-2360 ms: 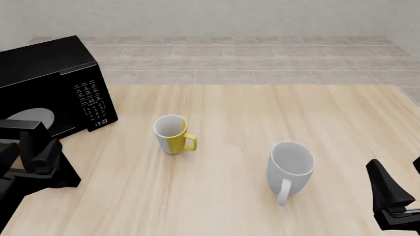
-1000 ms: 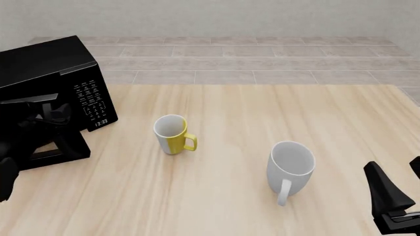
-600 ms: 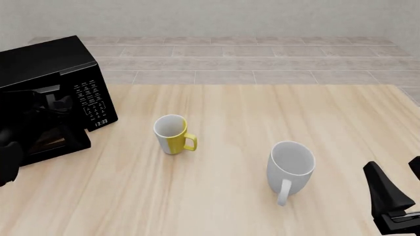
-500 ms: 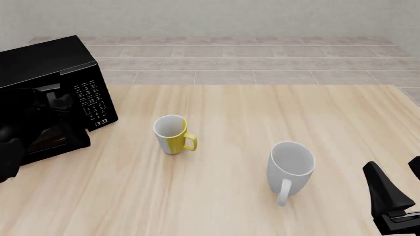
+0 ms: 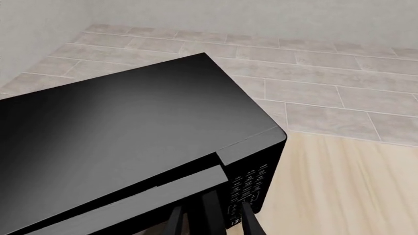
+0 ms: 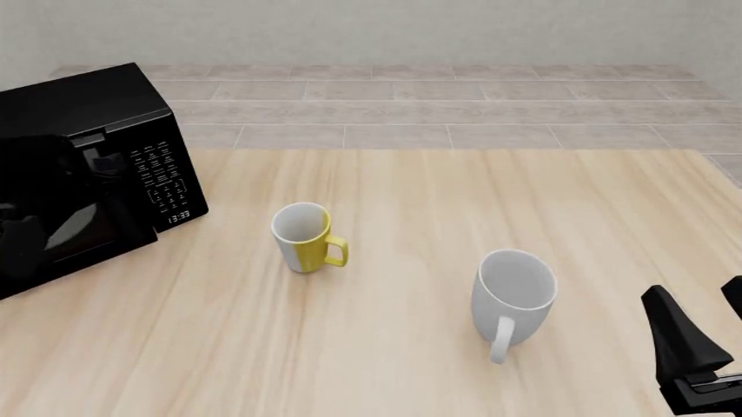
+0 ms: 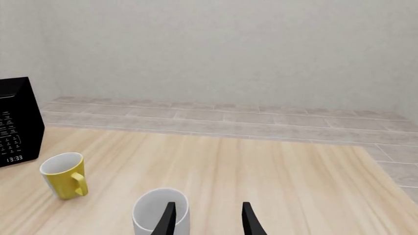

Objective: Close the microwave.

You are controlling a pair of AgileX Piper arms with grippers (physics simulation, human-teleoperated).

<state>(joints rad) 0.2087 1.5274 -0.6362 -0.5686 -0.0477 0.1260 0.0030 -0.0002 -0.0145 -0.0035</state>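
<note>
The microwave (image 6: 82,174) is a large glossy black box at the table's far left, with a white keypad and a clock. Its dark glass door (image 6: 52,221) stands slightly out from the keypad panel. The left wrist view looks down on the microwave's top (image 5: 124,142) and the door's upper edge. My left gripper (image 5: 209,213) is up against the door, fingers apart with the door's handle between them. In the front view it cannot be told apart from the black door. My right gripper (image 6: 701,317) hangs open at the near right edge, and in its wrist view its fingers (image 7: 166,220) are empty.
A yellow and white mug (image 6: 305,237) stands upright in front of the microwave's right corner. A larger white mug (image 6: 513,300) stands nearer, just ahead of my right gripper, also as the white mug (image 7: 160,213). Tiled floor lies beyond the table's far edge.
The microwave door has swung from wide open to nearly closed, with my left gripper moving in against it. The right arm and both mugs stayed put.
</note>
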